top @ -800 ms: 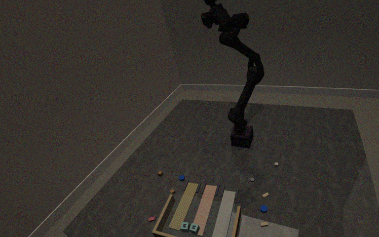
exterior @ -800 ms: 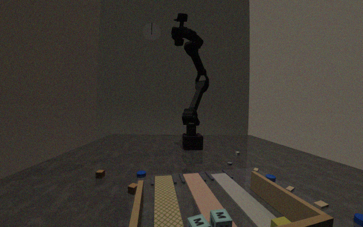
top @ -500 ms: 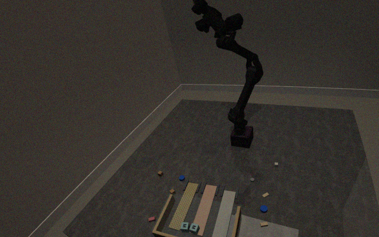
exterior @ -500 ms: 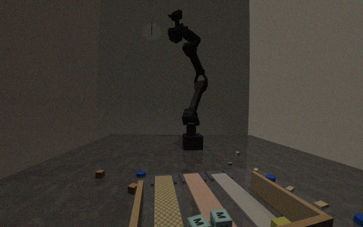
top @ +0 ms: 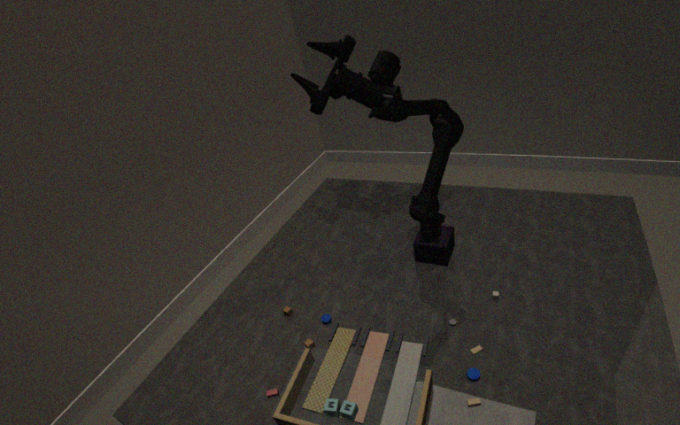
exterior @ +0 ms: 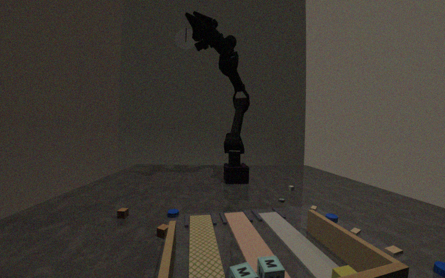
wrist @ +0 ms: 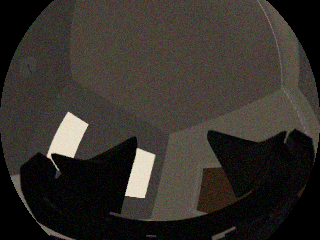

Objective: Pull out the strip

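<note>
Arm (top: 433, 165): raised high over its base, well apart from the work area and turned away from it. Gripper (top: 300, 60): fingers spread wide, nothing between them. Wooden frame (exterior: 341, 241): low walls around the end of the strip bed farthest from the base. Three flat strips lie side by side inside it, a yellow patterned strip (top: 330, 368), a pink strip (top: 369, 366) and a grey strip (top: 405, 381), and their other ends reach out of the frame toward the base. Two teal cubes sit just beside each other at the walled end. The right teal cube (exterior: 270, 266) rests on the pink strip. The left teal cube (exterior: 243, 271) lies at the gap between yellow and pink, and its support cannot be settled. Both show an M-like mark in the exterior view, so which one is the task's labelled cube cannot be told from here. Assessment: the strip looks thin and flat, probably light, and is best pinched at its free end nearest the base. It should be drawn straight along its length and slowly, or the cube may ride with it. The cube appears small, rigid and light. It is best gripped across the two faces not facing its neighbour, as clearance between the pair is slight.
</note>
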Available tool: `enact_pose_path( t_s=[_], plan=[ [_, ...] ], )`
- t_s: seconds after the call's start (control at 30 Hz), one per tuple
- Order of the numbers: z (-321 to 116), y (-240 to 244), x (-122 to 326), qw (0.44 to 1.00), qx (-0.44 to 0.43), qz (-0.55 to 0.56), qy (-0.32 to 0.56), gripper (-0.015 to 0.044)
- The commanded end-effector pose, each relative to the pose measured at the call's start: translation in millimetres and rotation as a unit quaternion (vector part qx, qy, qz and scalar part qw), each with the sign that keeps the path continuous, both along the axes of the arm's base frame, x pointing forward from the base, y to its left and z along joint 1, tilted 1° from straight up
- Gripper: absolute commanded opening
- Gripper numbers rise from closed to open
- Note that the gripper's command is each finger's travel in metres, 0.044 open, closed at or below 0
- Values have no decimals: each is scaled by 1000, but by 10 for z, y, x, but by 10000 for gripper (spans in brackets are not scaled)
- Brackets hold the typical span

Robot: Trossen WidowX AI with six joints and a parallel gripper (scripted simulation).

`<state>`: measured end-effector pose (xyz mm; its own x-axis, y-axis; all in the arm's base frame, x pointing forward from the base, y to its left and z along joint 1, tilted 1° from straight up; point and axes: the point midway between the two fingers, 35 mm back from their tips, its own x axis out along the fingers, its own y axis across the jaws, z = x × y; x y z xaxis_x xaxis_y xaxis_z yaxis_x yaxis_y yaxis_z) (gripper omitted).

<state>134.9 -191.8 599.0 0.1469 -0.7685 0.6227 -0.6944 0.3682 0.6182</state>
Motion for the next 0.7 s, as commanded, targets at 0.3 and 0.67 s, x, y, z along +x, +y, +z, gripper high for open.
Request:
enact_pose_path(
  t_s=[0.3, 0.67],
  plan=[
    [-1579, 41, 1407, 863, -60, 5, 501, 400],
    [-3092, 557, 1917, 607, -229, 69, 758, 400]
  ],
)
